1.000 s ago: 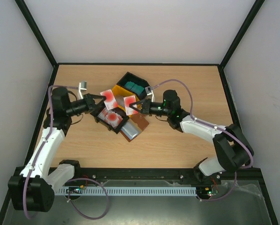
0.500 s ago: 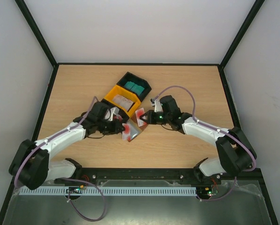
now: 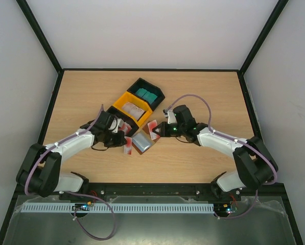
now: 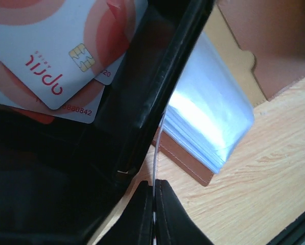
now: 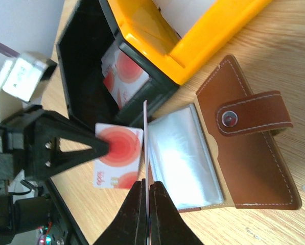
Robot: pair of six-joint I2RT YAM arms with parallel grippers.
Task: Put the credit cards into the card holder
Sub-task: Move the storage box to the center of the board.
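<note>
White-red card point(image 5: 120, 153) is pinched in the closed left tool point(image 4: 153, 199). Second card point(image 3: 153, 127) is gripped edge-on by the right tool point(image 5: 147, 201). Card holder point(image 5: 244, 148) is laid open on the table point(image 3: 193, 87), between both tools.

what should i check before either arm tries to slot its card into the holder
1. Left end effector shut on the left card: ok.
2. Right end effector shut on the right card: ok.
3. Card holder lying open on the table: ok.
4. Clear sleeves exposed, snap strap lying off them: ok.
5. The two held cards apart from each other: ok in the top view, with the holder between them.
6. A free sleeve pocket, and its opening facing a card edge: cannot tell.
</note>
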